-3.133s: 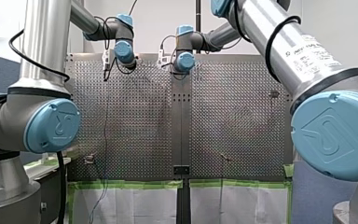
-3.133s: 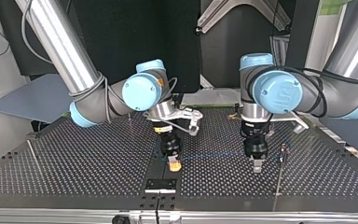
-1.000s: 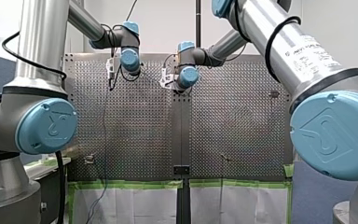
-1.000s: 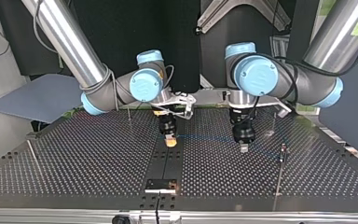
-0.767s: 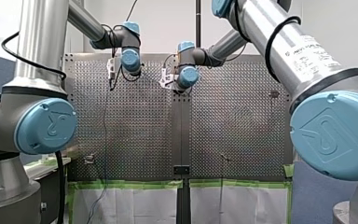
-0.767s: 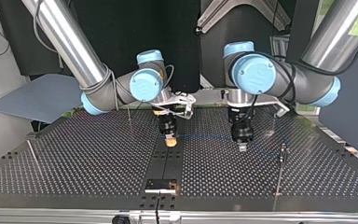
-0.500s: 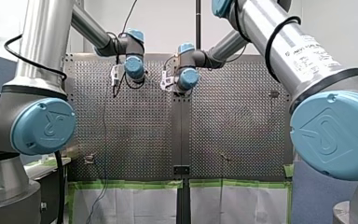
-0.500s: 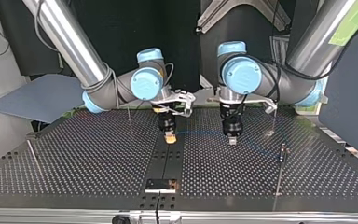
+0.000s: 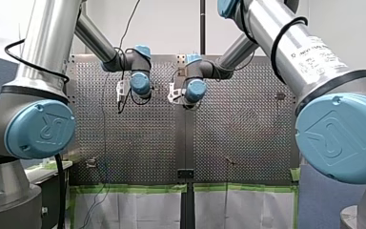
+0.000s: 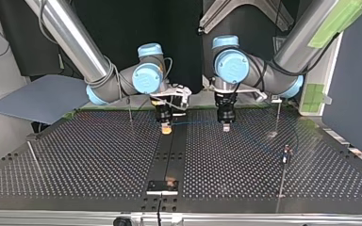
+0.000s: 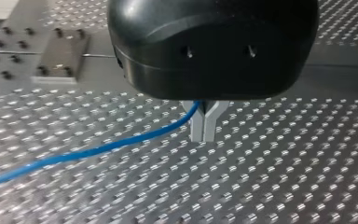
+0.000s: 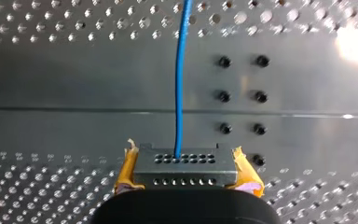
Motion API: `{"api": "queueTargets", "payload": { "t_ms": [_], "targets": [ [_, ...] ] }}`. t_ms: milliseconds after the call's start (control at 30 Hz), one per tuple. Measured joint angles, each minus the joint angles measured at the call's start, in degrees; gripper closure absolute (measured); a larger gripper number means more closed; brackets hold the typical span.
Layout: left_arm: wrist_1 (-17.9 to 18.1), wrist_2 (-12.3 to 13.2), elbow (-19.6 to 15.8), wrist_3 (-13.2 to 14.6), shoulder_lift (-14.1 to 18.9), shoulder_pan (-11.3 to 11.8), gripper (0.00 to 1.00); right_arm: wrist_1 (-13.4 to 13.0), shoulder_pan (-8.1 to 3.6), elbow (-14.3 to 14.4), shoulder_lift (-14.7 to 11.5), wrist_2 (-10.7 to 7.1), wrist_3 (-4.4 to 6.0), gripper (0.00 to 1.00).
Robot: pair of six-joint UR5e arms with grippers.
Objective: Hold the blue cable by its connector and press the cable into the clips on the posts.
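Right gripper (image 12: 187, 161): yellow pads (image 12: 127, 169) clenched on the two ends of a grey connector (image 12: 186, 173), which lies crosswise between them. The blue cable (image 12: 181, 79) comes out of the middle of the connector's row of holes. It runs dead straight ahead of the gripper, over the solid strip of the table (image 12: 74, 79).

Left gripper (image 11: 204, 127): metal fingers (image 11: 197, 126) pressed flat against each other. The cable is caught in the notch where they meet, up near their roots. From there it sweeps out to one side of the gripper in a shallow curve above the holes. Ahead of the gripper, off to that same side, is a small bolted plate (image 11: 60, 56).

Seen from across the table, the two grippers hang side by side, tips down, close above the surface. The cable is a thin blue line strung between them.

Outward from the left gripper, away from its partner, stands a far post (image 10: 277, 115). A near post (image 10: 286, 153) with a small dark head is closer to the camera. On the right gripper's outer side is a bare post (image 10: 130, 112).

Cable's run past the left gripper is too faint to follow. Cannot tell whether it sits in any clip.
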Motion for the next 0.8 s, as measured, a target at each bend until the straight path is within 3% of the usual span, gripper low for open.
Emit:
{"api": "queueTargets", "payload": {
  "t_ms": [400,700,800],
  "targets": [
    [5.4,-0.7,-3.5,0.5,-5.1,-1.9,1.0,-6.7,-0.97,6.7,-0.2,0.41,1.08,1.0],
    [9.8,-0.6,-6.1,0.0,-5.8,-3.3,1.0,-11.5,-1.18,11.5,-0.2,0.5,0.97,1.0],
    [11.3,-0.5,-7.3,-0.2,-5.8,-3.7,1.0,-13.2,-1.37,13.2,-0.2,0.49,1.48,1.0]
  ]
}}
